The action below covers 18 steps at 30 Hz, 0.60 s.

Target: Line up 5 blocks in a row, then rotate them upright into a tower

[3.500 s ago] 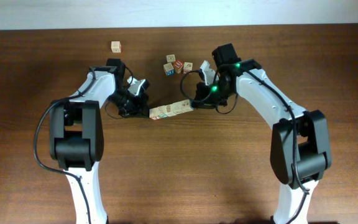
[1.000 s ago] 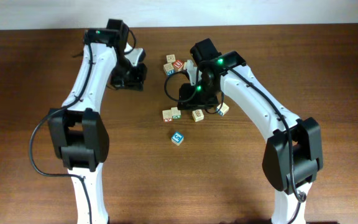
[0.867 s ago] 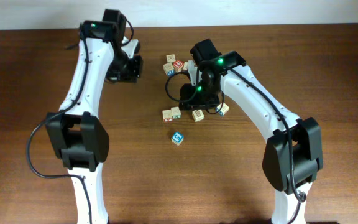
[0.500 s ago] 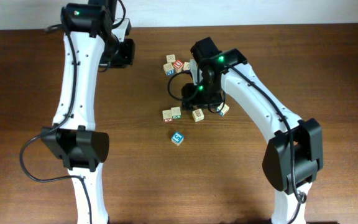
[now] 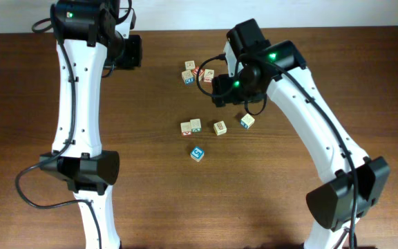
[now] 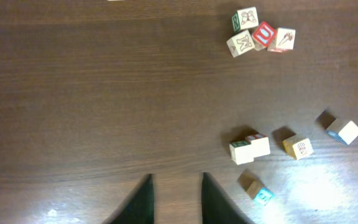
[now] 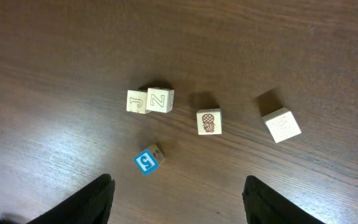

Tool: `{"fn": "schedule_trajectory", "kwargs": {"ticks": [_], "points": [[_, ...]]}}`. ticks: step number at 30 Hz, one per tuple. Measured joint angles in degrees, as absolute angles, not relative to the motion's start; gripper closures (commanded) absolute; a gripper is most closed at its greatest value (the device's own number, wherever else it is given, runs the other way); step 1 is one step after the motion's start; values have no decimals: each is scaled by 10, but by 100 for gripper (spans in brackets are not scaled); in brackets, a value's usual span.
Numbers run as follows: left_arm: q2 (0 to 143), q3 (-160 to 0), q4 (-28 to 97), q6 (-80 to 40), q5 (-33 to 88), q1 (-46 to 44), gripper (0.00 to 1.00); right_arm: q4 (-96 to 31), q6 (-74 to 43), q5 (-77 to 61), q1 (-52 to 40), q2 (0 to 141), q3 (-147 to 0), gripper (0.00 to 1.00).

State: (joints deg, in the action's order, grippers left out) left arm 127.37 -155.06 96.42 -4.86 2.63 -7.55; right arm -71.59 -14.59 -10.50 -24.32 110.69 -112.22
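Observation:
Five small light-wood blocks lie loose mid-table. A pair [image 5: 191,126] touch side by side, showing J [image 7: 137,101] and Z [image 7: 160,99]. Right of them sit a pineapple block [image 7: 209,122] and a pale block [image 7: 282,125]. A block with a blue "5" face [image 7: 148,160] lies tilted nearer the front. My right gripper [image 7: 182,199] hangs open and empty above them, wide apart. My left gripper [image 6: 176,199] is raised over bare wood at the far left [image 5: 130,52], its jaws slightly apart with nothing between them.
A second cluster of several printed cubes [image 5: 197,71] sits behind the five, one with a red top [image 6: 265,33]. The right arm's wrist [image 5: 244,72] hangs just right of that cluster. The table's far edge [image 5: 185,29] is close behind.
The left arm swung up and back toward the far left and its jaws parted slightly. The right gripper lifted off the blocks and opened wider. The row of five blocks came apart.

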Motion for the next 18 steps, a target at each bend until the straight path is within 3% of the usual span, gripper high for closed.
{"fn": "schedule_trajectory", "kwargs": {"ticks": [8, 10, 18], "points": [[1274, -1550, 926, -52, -14, -75, 18, -675, -145, -104, -249, 1162, -1110, 33], [1273, -1543, 903, -55, -21, -75, 1, -672, -134, -103, -249, 1190, -1107, 34], [1273, -1484, 863, -54, -26, -75, 1, -672, -91, -99, -249, 1272, -1103, 34]]}}
